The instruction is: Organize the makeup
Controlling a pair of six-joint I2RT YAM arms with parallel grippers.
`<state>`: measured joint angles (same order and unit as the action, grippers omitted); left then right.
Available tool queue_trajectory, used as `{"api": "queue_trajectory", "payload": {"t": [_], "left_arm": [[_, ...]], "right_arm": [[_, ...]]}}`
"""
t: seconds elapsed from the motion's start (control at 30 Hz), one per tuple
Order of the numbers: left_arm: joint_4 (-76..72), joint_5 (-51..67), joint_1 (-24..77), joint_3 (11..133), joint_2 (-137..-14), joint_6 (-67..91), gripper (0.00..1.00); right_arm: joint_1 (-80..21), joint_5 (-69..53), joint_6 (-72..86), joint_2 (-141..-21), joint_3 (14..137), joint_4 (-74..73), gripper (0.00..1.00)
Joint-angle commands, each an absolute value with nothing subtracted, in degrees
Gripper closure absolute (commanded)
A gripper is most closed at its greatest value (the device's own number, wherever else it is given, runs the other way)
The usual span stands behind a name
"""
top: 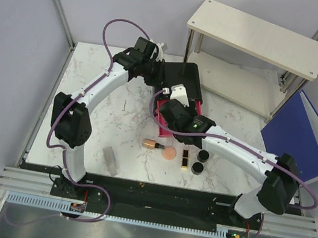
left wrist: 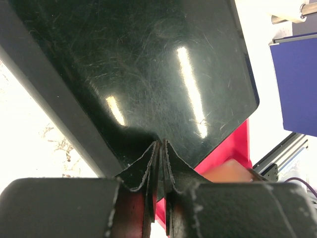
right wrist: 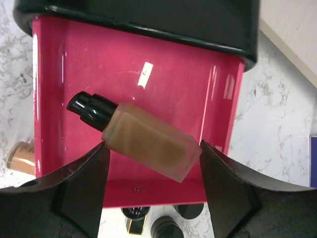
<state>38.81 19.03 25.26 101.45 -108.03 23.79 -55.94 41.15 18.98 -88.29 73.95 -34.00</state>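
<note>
A tan bottle (right wrist: pixel 148 148) with a black pump cap is held over the open pink drawer (right wrist: pixel 148 74) of the black box (top: pixel 182 74). My right gripper (right wrist: pixel 152 148) grips it between its fingers. In the top view that gripper (top: pixel 171 110) hides the bottle. My left gripper (left wrist: pixel 162 144) is shut and rests on the box's top (left wrist: pixel 148 74), near its front left corner (top: pixel 154 72). In front of the drawer lie a black-capped tan bottle (top: pixel 152 144), a peach disc (top: pixel 168 153), a lipstick (top: pixel 185 157) and two black jars (top: pixel 203 156) (top: pixel 198 168). A clear tube (top: pixel 111 161) lies further left.
A white two-tier shelf (top: pixel 256 50) stands on the table at the back right. A blue folder (top: pixel 305 137) leans at the table's right edge. The marble table (top: pixel 118 106) ends at a black strip by the arm bases.
</note>
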Motion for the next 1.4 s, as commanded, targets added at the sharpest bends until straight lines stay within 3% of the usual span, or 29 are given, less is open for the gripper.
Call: {"api": "queue_trajectory", "payload": {"t": [0.0, 0.3, 0.37, 0.5, 0.67, 0.93, 1.1, 1.27, 1.37], "left_arm": [[50.27, 14.5, 25.49, 97.38, -111.88, 18.63, 0.85], [50.27, 13.89, 25.4, 97.38, -111.53, 18.54, 0.85], [50.27, 13.62, 25.4, 97.29, -111.53, 18.54, 0.85], [50.19, 13.54, 25.4, 97.38, -111.53, 18.54, 0.83], [50.27, 13.8, 25.31, 97.82, -112.06, 18.81, 0.82], [50.27, 14.33, 25.31, 98.7, -112.5, 18.98, 0.82], [50.27, 14.42, 25.31, 98.88, -112.76, 19.16, 0.82], [50.27, 14.42, 25.31, 98.96, -112.85, 19.07, 0.81], [50.27, 14.5, 25.22, 99.05, -112.94, 19.07, 0.81]], "right_arm": [[-55.11, 38.85, 17.76, -91.23, 75.76, -31.2, 1.0], [-54.84, 37.0, 18.37, -94.74, 75.23, -30.76, 0.98], [-54.76, 37.09, 18.63, -94.57, 75.24, -31.46, 0.91], [-54.76, 37.62, 19.25, -93.61, 74.88, -32.34, 0.64], [-54.76, 38.5, 19.6, -92.37, 74.53, -33.13, 0.45], [-54.84, 39.46, 20.13, -90.44, 76.46, -35.24, 0.3], [-54.76, 40.08, 19.95, -88.95, 77.26, -36.47, 0.12], [-54.84, 39.9, 19.6, -88.85, 77.08, -36.65, 0.04], [-54.76, 39.99, 19.95, -88.86, 77.52, -37.0, 0.03]]}}
